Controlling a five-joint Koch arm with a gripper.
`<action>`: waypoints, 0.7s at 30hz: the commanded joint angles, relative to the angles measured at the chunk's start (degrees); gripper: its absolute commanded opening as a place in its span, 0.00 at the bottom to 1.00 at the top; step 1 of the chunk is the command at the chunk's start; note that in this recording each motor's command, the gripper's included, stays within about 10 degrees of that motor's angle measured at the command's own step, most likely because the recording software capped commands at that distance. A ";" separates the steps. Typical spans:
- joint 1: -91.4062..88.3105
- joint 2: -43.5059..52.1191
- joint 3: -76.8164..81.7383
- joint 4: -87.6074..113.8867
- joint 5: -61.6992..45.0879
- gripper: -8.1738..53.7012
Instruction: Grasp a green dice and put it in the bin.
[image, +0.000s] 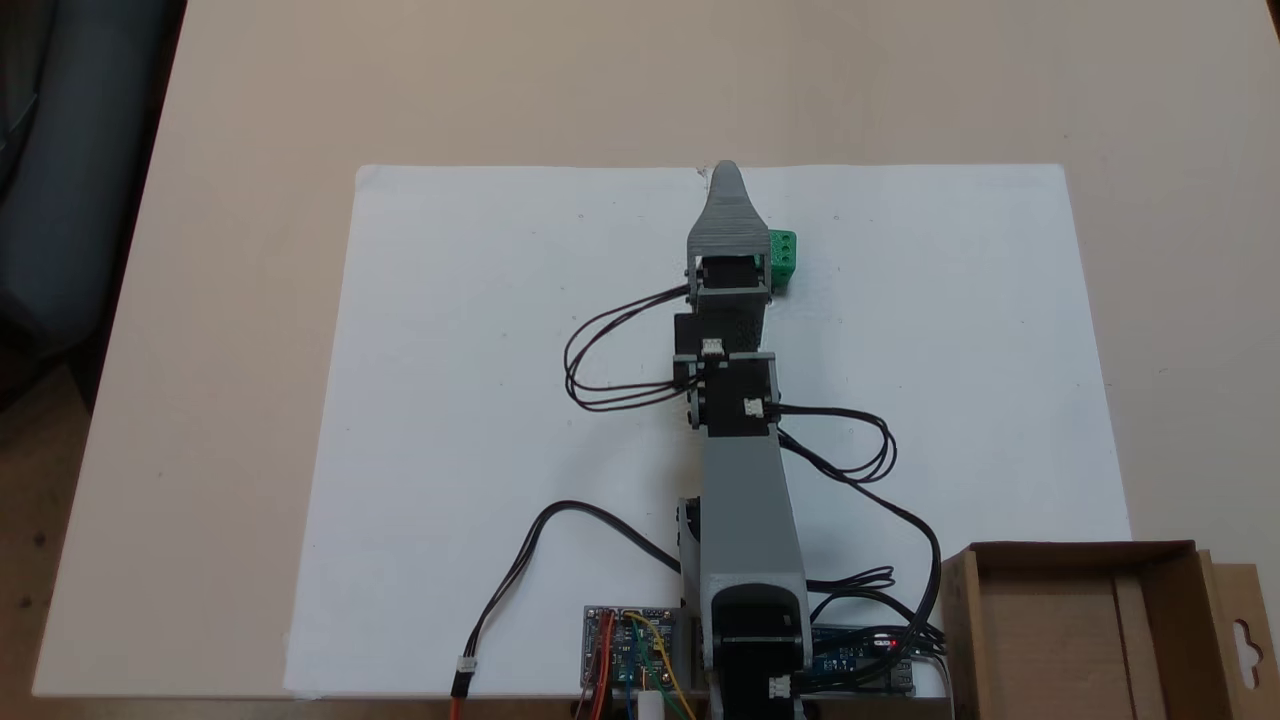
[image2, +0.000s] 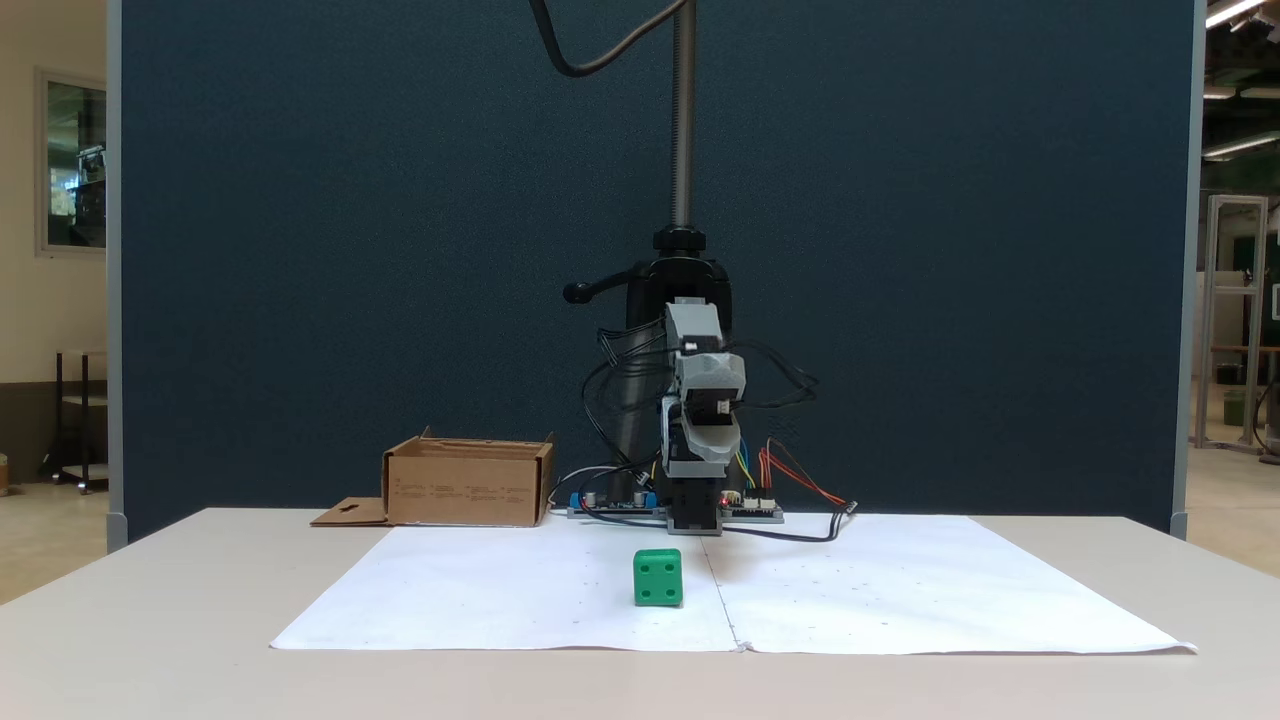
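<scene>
Jaws above green dice (image2: 658, 577), aperture unclear

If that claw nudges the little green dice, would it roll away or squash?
The green dice sits flat on one face on the white paper, so it would probably slide or tip rather than roll. It looks like hard plastic with rounded edges, so squashing seems unlikely. Being small, it is probably light.

No legible text or labels.
</scene>
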 joint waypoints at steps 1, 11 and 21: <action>-0.53 6.06 -3.87 9.30 -3.34 0.81; 0.53 6.06 -14.15 44.30 -0.53 0.84; 1.23 5.45 -26.98 65.21 -0.35 0.85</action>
